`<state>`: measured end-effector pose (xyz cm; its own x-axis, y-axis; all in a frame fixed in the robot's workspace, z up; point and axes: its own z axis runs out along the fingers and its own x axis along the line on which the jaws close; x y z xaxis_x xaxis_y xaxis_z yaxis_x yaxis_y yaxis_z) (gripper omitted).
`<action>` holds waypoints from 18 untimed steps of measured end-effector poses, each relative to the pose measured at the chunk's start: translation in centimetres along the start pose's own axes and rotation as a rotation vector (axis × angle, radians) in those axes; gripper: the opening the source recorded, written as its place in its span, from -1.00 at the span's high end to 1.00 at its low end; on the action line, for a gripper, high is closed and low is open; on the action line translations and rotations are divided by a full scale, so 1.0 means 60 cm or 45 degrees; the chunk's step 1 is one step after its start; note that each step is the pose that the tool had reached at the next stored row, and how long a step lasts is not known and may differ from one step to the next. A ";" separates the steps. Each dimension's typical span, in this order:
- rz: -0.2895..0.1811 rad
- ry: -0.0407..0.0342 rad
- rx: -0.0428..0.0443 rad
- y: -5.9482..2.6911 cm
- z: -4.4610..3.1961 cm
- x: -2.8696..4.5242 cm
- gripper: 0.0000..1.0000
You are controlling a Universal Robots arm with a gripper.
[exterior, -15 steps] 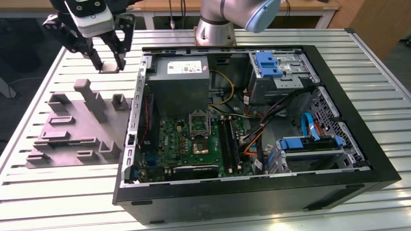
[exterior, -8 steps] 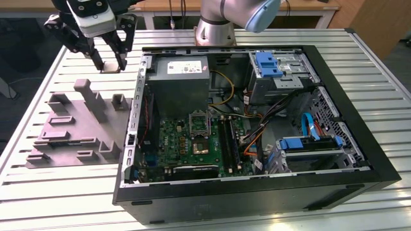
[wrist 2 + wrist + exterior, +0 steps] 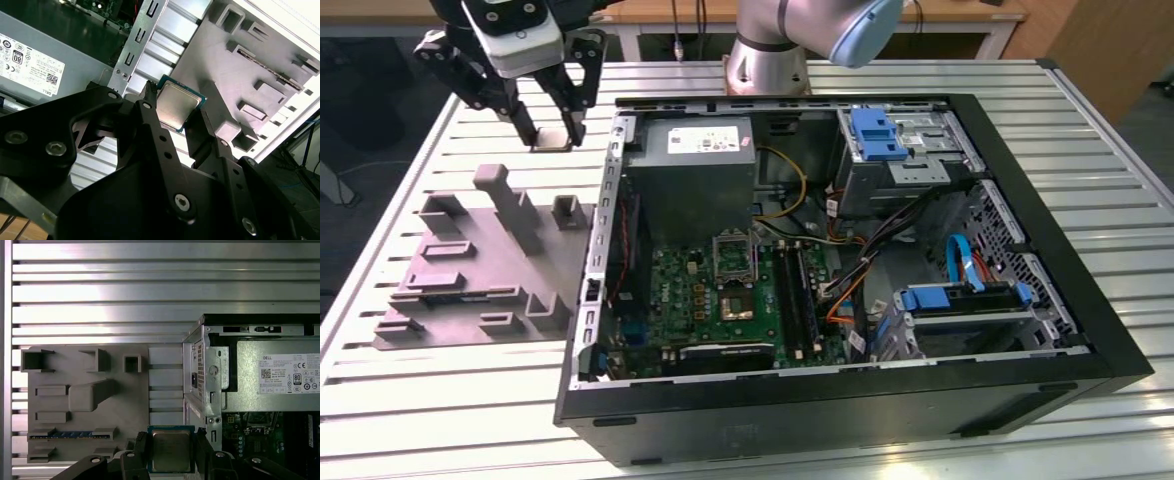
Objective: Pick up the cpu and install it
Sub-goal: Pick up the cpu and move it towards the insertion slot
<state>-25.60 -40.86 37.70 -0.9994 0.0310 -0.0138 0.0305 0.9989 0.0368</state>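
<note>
The cpu (image 3: 554, 139) is a small square chip with a silvery metal top and a green rim. My gripper (image 3: 554, 136) is shut on it, one black finger on each side, and holds it in the air above the slatted table near the back-left corner of the open computer case (image 3: 1067, 250). Both wrist views show the cpu (image 3: 177, 106) (image 3: 171, 451) clamped between the fingers (image 3: 150, 117). On the green motherboard in the exterior view, the cpu socket (image 3: 735, 300) lies open with its metal frame (image 3: 732, 255) lifted behind it.
A grey holder block (image 3: 474, 265) (image 3: 87, 400) with slots and posts lies on the table at the exterior view's left of the case. The grey power-supply box (image 3: 700, 160) sits in the case's rear corner nearest my gripper. Cables and blue drive brackets (image 3: 961, 295) fill the case's right.
</note>
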 end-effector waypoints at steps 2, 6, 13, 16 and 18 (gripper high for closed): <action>0.000 0.0000 0.000 0.000 0.000 -0.001 0.06; 0.000 0.0000 0.000 0.000 0.000 -0.004 0.06; 0.000 0.0000 0.000 0.000 0.000 -0.009 0.06; 0.000 0.0000 0.000 0.000 0.000 -0.010 0.06; 0.000 0.0000 0.000 -0.001 0.000 -0.010 0.06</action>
<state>-25.02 -40.94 37.71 -0.9994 0.0309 -0.0138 0.0304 0.9989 0.0367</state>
